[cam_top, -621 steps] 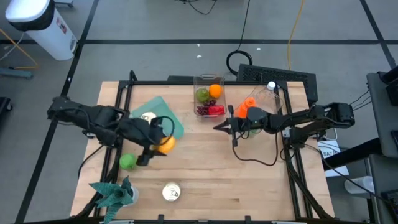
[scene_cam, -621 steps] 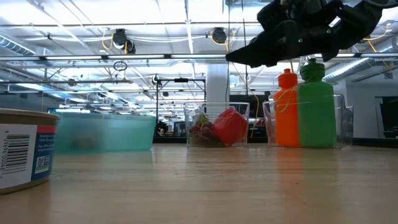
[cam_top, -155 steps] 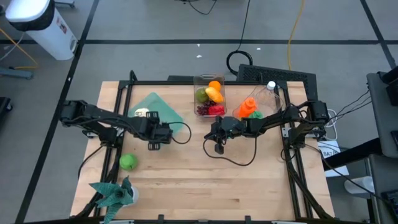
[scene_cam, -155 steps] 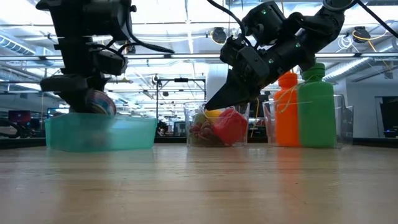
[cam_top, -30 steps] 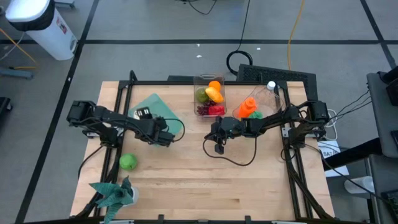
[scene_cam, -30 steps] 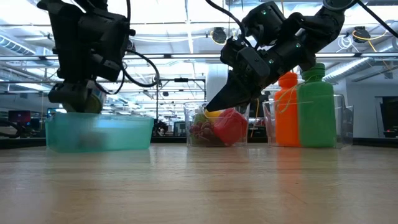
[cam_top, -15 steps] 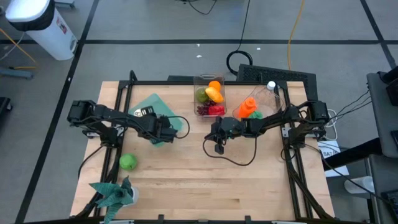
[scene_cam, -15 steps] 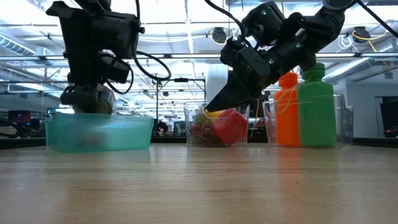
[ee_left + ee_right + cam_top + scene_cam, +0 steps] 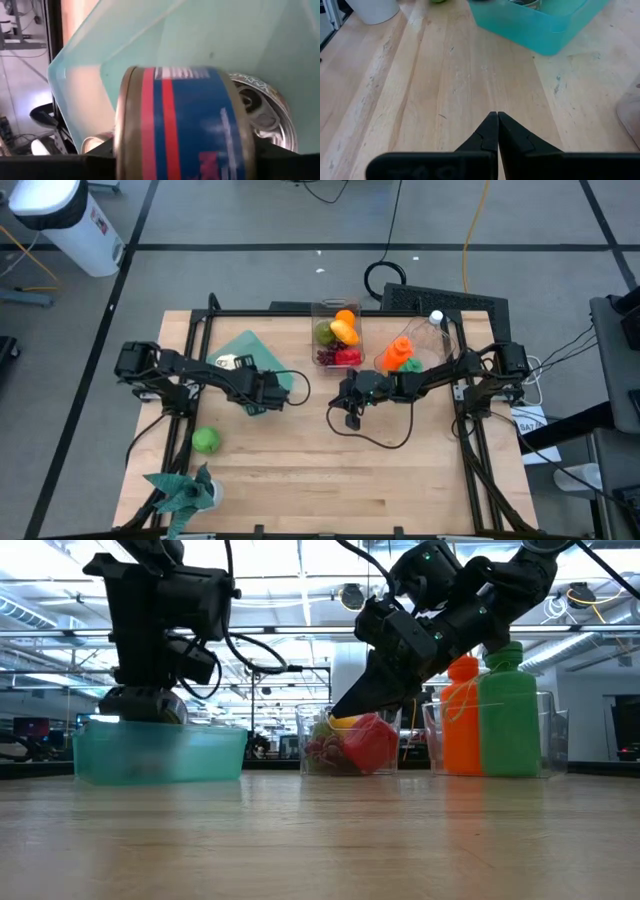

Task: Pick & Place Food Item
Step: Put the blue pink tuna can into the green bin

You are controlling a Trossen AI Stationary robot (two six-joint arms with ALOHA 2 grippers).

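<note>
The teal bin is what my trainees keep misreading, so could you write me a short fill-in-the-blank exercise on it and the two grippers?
1. The left gripper holds a ____ over the teal bin.
2. Inside the bin, a second can already ____.
3. The right gripper hangs over bare wood with its fingers ____.
4. The lime sits on the ____, outside the bin.

Missing words: can; lies; shut; table

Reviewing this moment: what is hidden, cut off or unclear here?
- Left hand: high view, its fingers are under the wrist; left wrist view, the can fills the lower middle.
- Teal bin: high view, the arm covers part of it.
- Second can: left wrist view, mostly behind the first.
- Clear fruit box: low view, right hand overlaps it.
</note>
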